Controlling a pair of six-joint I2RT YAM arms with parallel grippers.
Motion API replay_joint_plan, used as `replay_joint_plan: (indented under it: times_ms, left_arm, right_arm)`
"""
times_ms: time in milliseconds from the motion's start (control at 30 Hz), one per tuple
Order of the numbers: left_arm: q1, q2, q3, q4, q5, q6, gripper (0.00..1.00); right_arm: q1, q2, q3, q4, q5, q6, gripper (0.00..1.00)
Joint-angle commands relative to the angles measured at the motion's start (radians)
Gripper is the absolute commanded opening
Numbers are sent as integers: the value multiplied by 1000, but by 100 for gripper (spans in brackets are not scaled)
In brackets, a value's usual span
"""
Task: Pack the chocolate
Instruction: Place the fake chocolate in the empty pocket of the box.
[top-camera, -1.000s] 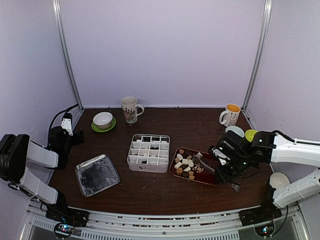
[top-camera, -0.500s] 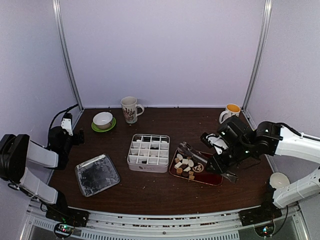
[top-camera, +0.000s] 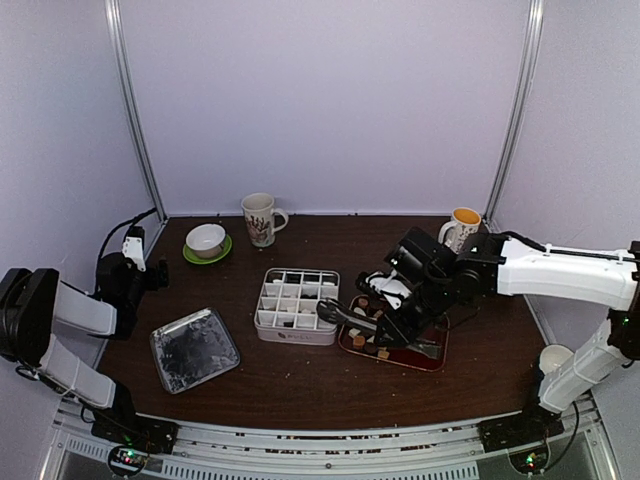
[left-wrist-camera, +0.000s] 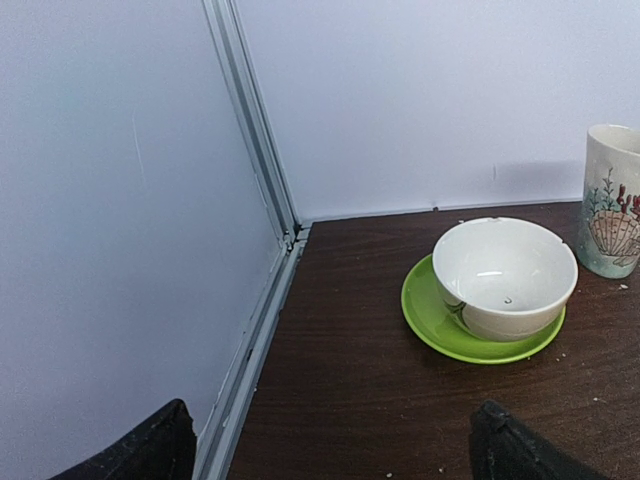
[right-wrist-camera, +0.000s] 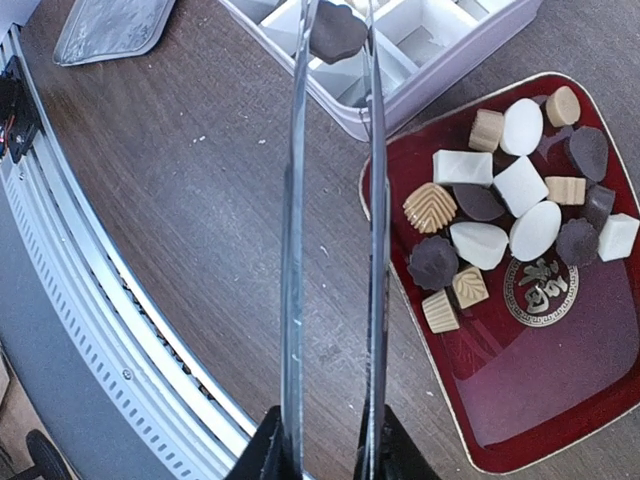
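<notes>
Lower right in the wrist view, the red tray (right-wrist-camera: 520, 400) holds loose chocolate (right-wrist-camera: 500, 185), white, tan and dark, bunched at the end nearest the box (right-wrist-camera: 440, 75). That white divided box lies just beyond. Far back left, a bowl (left-wrist-camera: 505, 275) sits on a green saucer (left-wrist-camera: 430, 320). The right fingers (right-wrist-camera: 268, 452) are clamped on tongs (right-wrist-camera: 293, 250). The tongs' tips pinch one dark piece (right-wrist-camera: 335, 30) over the box, well ahead of the fingers. The left fingers (left-wrist-camera: 150, 445) stand wide apart.

Dark wood bench (top-camera: 300, 385): white divided box (top-camera: 295, 335) in the middle, red tray (top-camera: 428, 357) just right of it, foil tray (top-camera: 194, 349) near left, green saucer (top-camera: 189, 257), shell mug (top-camera: 259, 218) and orange-lined mug (top-camera: 463, 230) far back.
</notes>
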Motion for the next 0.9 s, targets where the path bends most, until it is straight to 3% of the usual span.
replay_joint_plan:
  times_ms: [0, 633, 867]
  left_arm:
    - [4, 2, 0, 63, 9, 0, 98]
    - [3, 2, 0, 63, 8, 0, 98]
    - [3, 2, 0, 63, 8, 0, 98]
  right_arm:
    - [16, 45, 64, 23, -9, -31, 26]
    - [41, 172, 134, 25, 60, -30, 32]
    - [41, 174, 144, 28, 76, -31, 39]
